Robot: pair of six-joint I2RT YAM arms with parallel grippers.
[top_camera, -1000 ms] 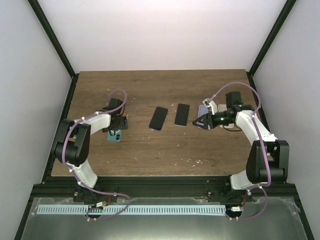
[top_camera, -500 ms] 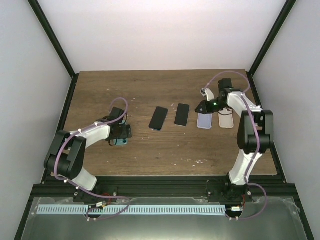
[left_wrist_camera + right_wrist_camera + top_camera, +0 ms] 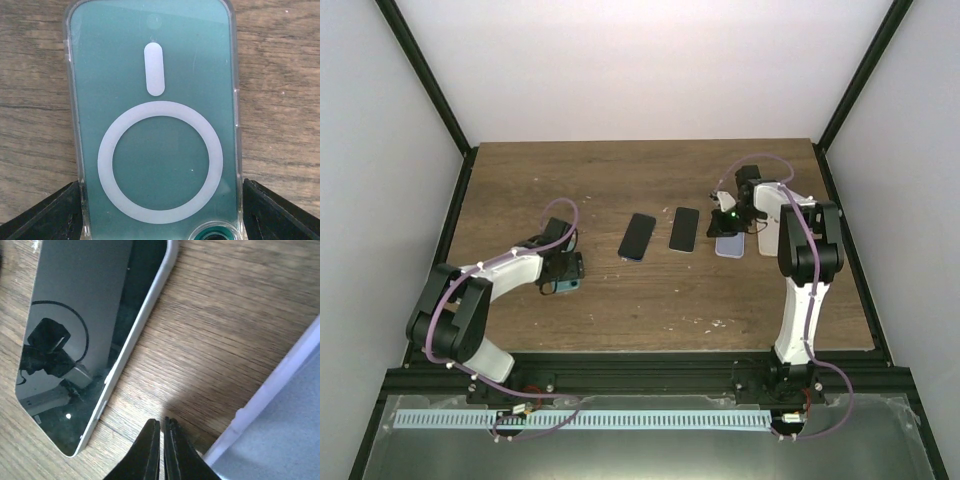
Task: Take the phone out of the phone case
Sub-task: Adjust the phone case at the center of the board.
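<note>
- Left half of the table, toward the near edge: teal phone seated inside a clear case; mostly hidden under the wrist in the top view, only a teal sliver showing
- Lies back face up; white ring and pill-shaped mark on top
- Long axis straight out from the left gripper in the wrist view; camera-lens end nearest the gripper, opposite short end pointing away
- Runs across the wood grain
- Pinched across its width by that gripper; black fingers pressed against both long edges of the case near the lens end
- Resting on the wood or raised just off it: cannot tell
- Right gripper fully closed; fingers together, nothing between them; tips over bare wood
- Just to one side of those tips: dark phone, screen up, silver edge; on the other side: lavender item, phone or case unclear, only a corner in the wrist view
- Mid-table in the top view: second black phone close beside the dark one, well apart from the teal phone
</note>
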